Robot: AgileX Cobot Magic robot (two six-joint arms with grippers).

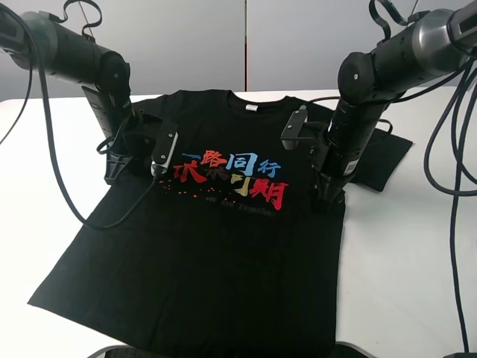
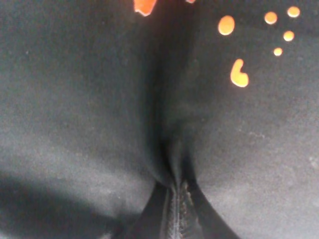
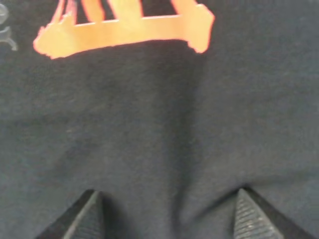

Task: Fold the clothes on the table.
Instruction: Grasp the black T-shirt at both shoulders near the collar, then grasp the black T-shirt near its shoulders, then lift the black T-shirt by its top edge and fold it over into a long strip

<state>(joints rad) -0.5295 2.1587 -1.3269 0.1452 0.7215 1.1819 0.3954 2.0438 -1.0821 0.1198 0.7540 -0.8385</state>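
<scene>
The black T-shirt lies flat, front up, on the white table. Its red, blue and yellow print runs across the chest, and the white neck label is at the far side. My left gripper is down at the shirt's left edge. In the left wrist view it is shut, pinching a crease of the black cloth. My right gripper is down on the shirt's right edge below the sleeve. In the right wrist view it is open, its fingertips wide apart on the cloth.
A black cable from the left arm loops over the shirt's left side. More cables hang at the right above the table. The right sleeve lies spread out behind the right arm. A dark object sits at the near table edge.
</scene>
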